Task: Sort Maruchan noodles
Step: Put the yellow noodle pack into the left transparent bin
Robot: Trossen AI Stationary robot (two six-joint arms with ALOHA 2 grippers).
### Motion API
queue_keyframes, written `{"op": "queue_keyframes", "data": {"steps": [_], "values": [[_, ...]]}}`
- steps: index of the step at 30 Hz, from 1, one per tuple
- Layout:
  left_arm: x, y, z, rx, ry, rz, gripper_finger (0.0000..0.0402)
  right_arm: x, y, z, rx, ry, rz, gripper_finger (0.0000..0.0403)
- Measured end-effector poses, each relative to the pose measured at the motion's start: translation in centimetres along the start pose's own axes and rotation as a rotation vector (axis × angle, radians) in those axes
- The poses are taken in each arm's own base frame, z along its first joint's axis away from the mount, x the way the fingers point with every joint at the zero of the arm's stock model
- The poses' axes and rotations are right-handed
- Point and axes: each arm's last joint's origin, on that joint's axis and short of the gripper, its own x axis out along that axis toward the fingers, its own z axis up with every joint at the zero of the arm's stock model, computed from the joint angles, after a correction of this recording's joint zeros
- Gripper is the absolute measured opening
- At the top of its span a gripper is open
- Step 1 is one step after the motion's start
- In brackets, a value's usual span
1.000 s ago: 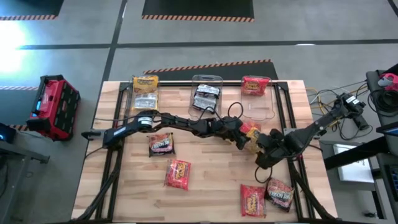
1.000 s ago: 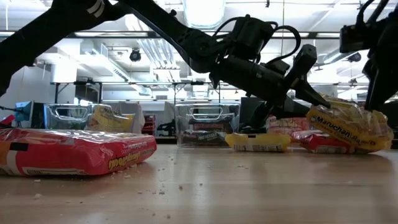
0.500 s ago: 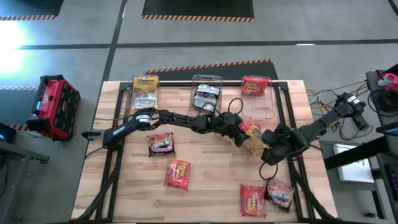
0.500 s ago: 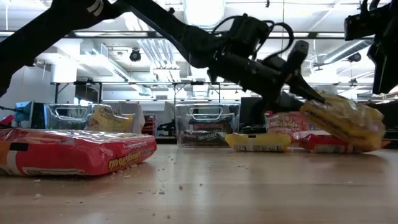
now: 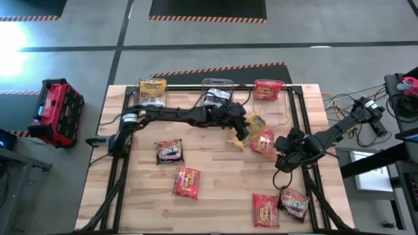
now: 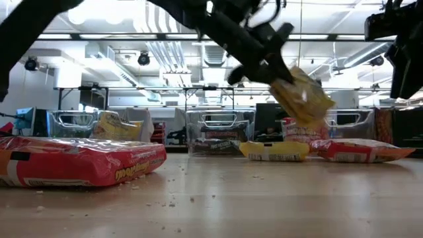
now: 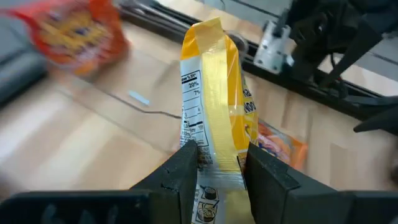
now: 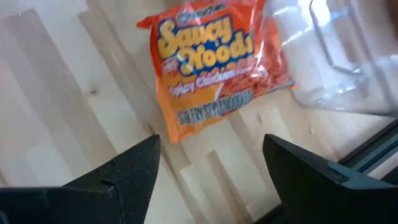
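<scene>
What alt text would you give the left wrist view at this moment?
The left gripper holds a yellow noodle packet upright between its two dark fingers, nutrition label showing, above the wooden table. A red-orange packet lies on the table just behind it, another blurred red packet farther off, and the other arm's dark frame beyond.
</scene>
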Motion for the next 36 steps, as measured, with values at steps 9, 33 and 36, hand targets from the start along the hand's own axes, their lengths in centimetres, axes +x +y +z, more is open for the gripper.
{"op": "queue_keyframes", "data": {"steps": [9, 33, 36], "values": [[-7.7, 2.1, -0.7, 0.027, -0.097, 0.158, 0.0096, 0.0, 0.0, 0.1, 0.004, -0.036, -0.013, 0.0274], [-24.8, 8.9, -11.5, -0.136, -0.497, 0.567, 0.0096, 0.0, 0.4, 0.4, 0.025, -0.063, 0.022, 0.0274], [-26.0, 9.8, -13.1, -0.160, -0.527, 0.664, 0.0096, 0.0, 0.4, 0.4, 0.026, -0.064, 0.024, 0.0274]]}}
